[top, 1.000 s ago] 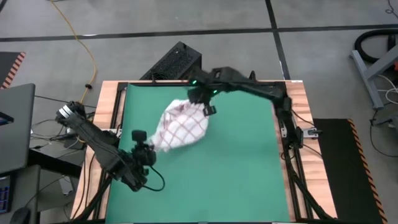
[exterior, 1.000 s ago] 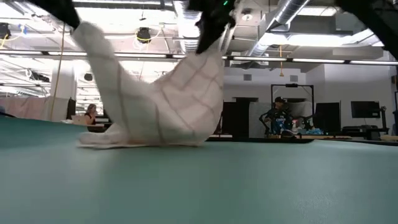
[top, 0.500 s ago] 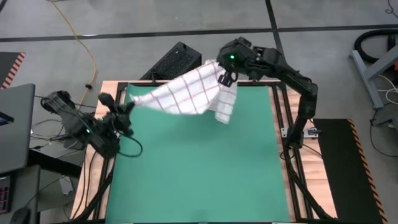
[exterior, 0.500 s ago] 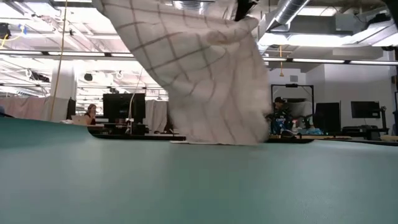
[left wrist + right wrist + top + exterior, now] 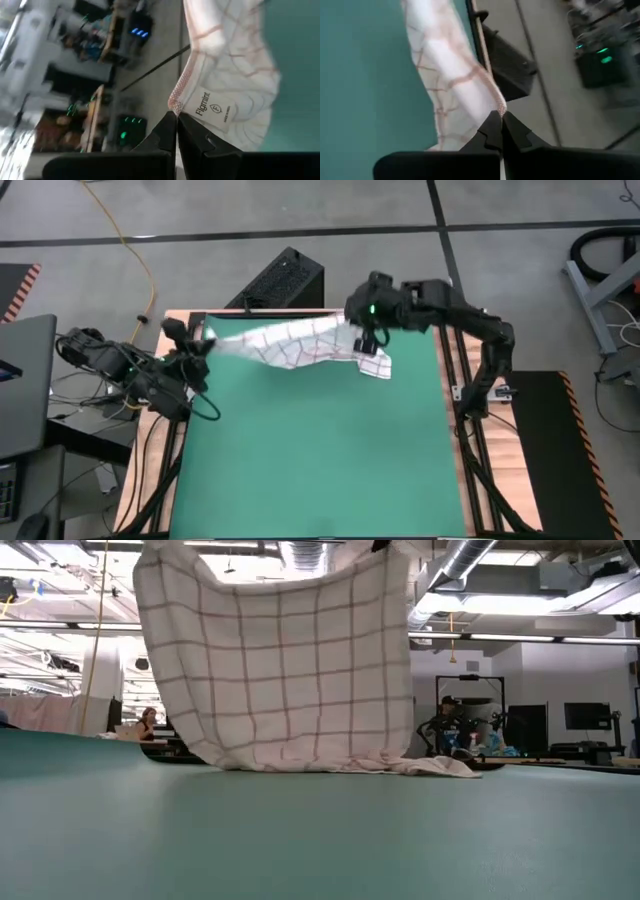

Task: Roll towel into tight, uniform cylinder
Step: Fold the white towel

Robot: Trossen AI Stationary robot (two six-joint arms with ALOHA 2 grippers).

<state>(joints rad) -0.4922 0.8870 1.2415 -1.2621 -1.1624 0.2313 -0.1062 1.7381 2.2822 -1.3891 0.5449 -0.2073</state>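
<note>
— White cloth with red-brown checks, the towel (image 5: 300,345), seen where?

— Stretched across the upper part of the high view, over the far edge of the green mat (image 5: 320,450). Hanging like a curtain in the upper middle of the low view, with the lower edge bunched on the mat.

— Held by what?

— By both arms. Left gripper (image 5: 197,350), at the upper left of the high view, pinched tight on one top corner; a small label visible just beside the dark fingers (image 5: 167,132) in the left wrist view. Right gripper (image 5: 366,340), right of centre near the top, pinched tight on the other corner.

— Behind the mat?

— A black box (image 5: 278,280) on the floor, at the upper centre. A person (image 5: 147,722) sitting far at the left of the low view.
</note>
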